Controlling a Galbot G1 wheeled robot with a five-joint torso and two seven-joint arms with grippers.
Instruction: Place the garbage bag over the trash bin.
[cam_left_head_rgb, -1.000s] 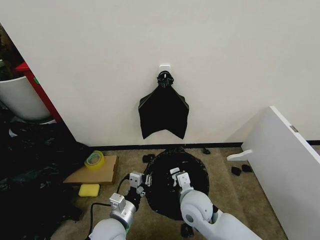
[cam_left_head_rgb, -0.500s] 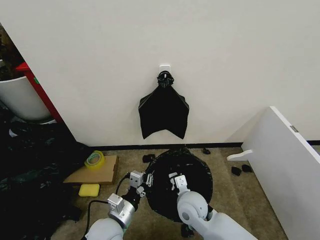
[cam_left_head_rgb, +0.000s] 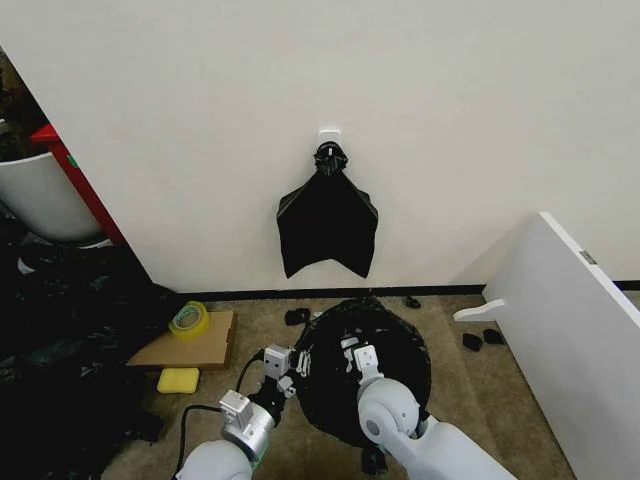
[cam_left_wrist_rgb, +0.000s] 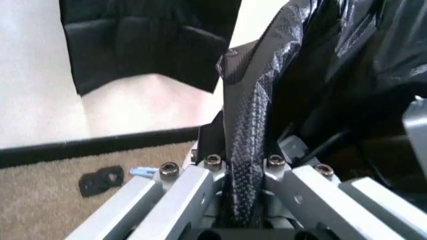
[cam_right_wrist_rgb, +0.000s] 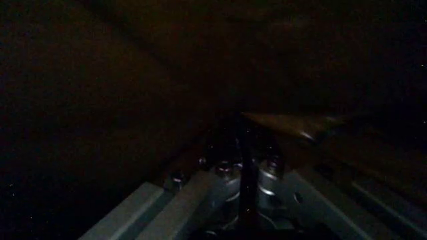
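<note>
No readable writing or brand marks anywhere that I can spot, so nothing to report there. The garbage bag sits on the carpet floor just out from the wall, a round black glossy blob right in front of the robot. It covers whatever's under it completely, so the trash bin itself can't be made out, not even a bit of rim or white side.

Left end effector is at the bag's left edge. In the left wrist view a twisted strip of the black plastic runs straight down between the fingers, so it's clamped on the bag there. Right end effector is down inside the open bag, towards the middle. Its wrist view is nearly pitch dark, looks like it's under or inside the plastic; you can just about see a thin dark sliver pinched between the fingers, so it seems to be gripping the bag too, but that one's hard to be sure about.

Other stuff: the flat bunch of black bags hanging from a white wall hook, a roll of tape on a cardboard sheet, a yellow sponge beside it, dark plastic sheeting off to the left, a white tub cut off by the frame edge, a white board leaning on the right, and a few small black scraps on the carpet
</note>
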